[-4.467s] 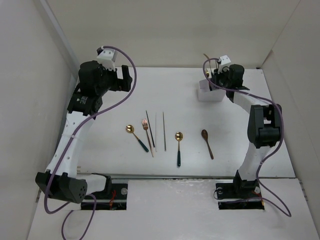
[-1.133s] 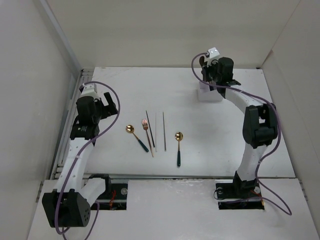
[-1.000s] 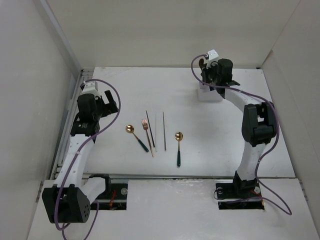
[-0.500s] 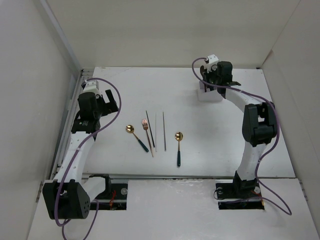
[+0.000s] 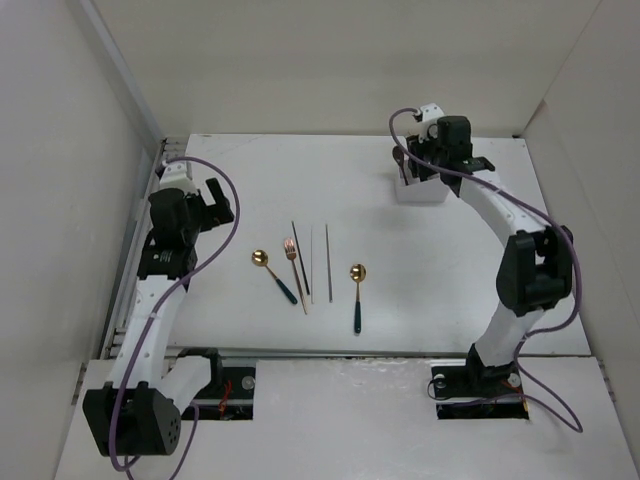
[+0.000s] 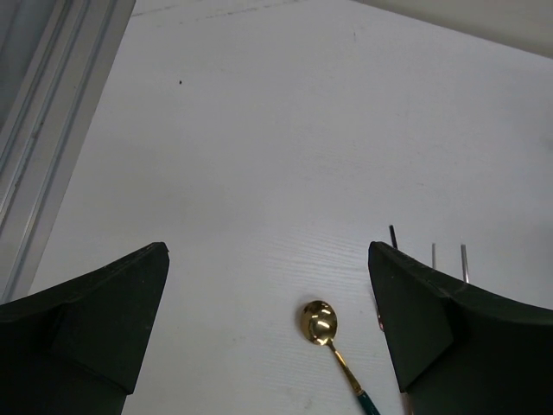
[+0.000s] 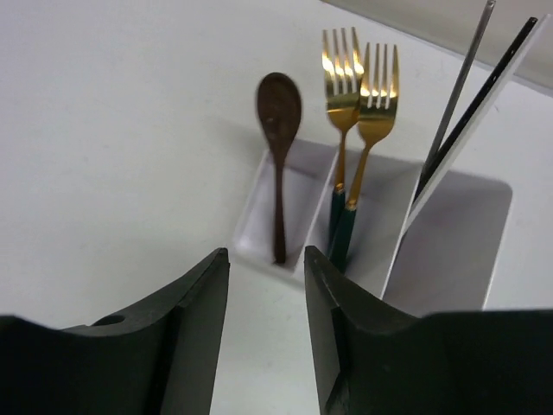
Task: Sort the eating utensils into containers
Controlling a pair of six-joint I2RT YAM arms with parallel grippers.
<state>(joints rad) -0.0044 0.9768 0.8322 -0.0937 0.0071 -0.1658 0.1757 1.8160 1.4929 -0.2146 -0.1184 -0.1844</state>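
small white rectangular box with inner dividers (image 7: 449, 251) at the far right of the white table (image 5: 450, 270). from the right wrist camera: dark brown spoon (image 7: 278, 130) upright in the left compartment, two gold-headed forks with dark teal handles (image 7: 341, 78) in the middle one, thin dark and silvery chopsticks (image 7: 477, 104) leaning in the right one. right gripper (image 7: 266, 259) just in front of the box, jaws partly apart, nothing between them. left gripper (image 6: 266, 259) spread wide and empty, above the table near a gold-headed spoon with a teal handle (image 6: 318, 322). in a row mid-table: that spoon, a copper fork (image 5: 290, 248), three thin loose chopsticks (image 5: 328, 260), a second gold-headed spoon (image 5: 357, 272).
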